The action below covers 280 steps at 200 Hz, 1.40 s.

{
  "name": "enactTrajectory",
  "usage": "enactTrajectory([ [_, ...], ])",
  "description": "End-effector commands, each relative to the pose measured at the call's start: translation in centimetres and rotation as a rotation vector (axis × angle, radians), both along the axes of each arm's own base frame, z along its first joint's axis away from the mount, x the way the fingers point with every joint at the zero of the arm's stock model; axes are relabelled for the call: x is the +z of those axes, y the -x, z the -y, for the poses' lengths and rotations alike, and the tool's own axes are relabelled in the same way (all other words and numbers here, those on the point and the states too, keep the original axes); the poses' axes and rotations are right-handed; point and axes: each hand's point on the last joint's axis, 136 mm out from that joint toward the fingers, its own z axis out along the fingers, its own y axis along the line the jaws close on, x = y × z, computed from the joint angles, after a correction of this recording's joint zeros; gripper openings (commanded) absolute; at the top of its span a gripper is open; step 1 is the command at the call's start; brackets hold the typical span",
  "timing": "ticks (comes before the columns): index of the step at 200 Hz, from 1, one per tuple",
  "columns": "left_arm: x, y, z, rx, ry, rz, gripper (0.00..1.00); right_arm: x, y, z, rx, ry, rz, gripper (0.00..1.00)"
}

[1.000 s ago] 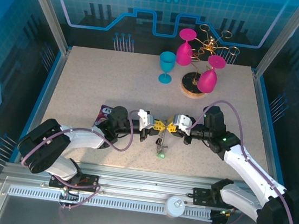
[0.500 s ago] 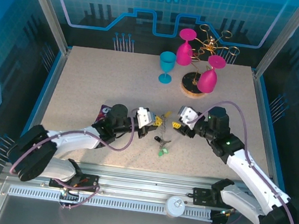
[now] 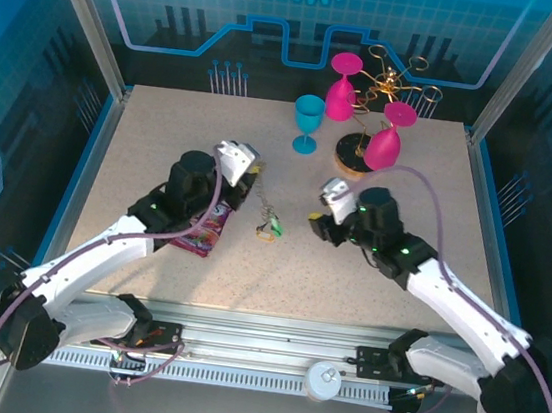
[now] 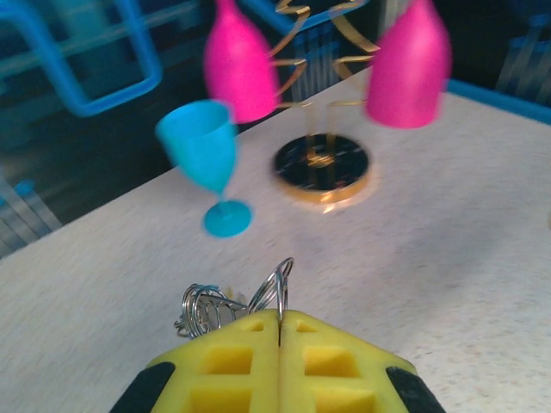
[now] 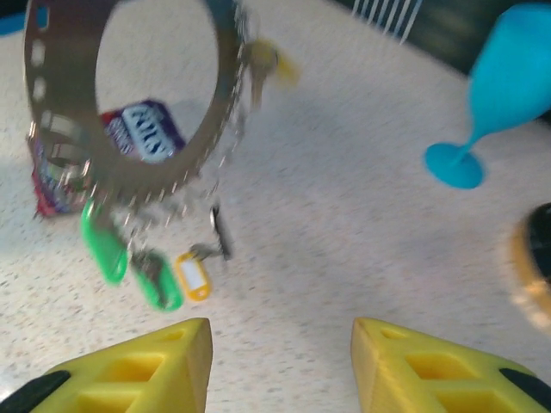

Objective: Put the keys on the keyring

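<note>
The left pincer clamps the flat dark grey keyring; tiny green- and yellow-tagged metal keys dangle under it, apparently already attached. The right pincer gapes empty.

The keyring is dull grey metal with pale slots. The keys carry green and yellow-orange tags. The left tool and right tool have yellow pads. The desk is speckled beige, the goblet teal, the packet purple.
</note>
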Motion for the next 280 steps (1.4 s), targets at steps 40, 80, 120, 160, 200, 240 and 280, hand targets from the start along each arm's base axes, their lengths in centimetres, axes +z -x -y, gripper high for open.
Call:
enactTrajectory([
  [40, 0.6, -1.4, -8.8, 0.361, 0.112, -0.099, 0.00, -7.7, -2.1, -6.9, -0.276, -0.024, -0.393, 0.35],
  [80, 0.3, -1.5, -10.3, 0.411, 0.145, -0.096, 0.00, -10.3, -3.1, -9.7, -0.484, -0.211, -0.655, 0.33],
  [120, -0.4, -1.6, -10.4, 0.406, 0.139, -0.093, 0.00, -14.2, -3.3, -11.2, -0.578, -0.193, -0.829, 0.26],
  [160, -0.9, -1.7, -10.4, 0.399, 0.143, -0.092, 0.00, -16.6, -3.5, -11.9, -0.608, -0.180, -0.880, 0.27],
  [200, -1.0, -1.7, -10.5, 0.397, 0.140, -0.088, 0.00, -17.8, -3.9, -12.9, -0.602, -0.211, -0.927, 0.21],
  [240, -1.0, -1.7, -10.3, 0.385, 0.143, -0.087, 0.00, -18.6, -4.2, -12.9, -0.619, -0.216, -0.946, 0.21],
  [280, -1.2, -1.7, -10.2, 0.377, 0.145, -0.092, 0.00, -18.5, -4.3, -13.2, -0.613, -0.203, -0.949, 0.21],
])
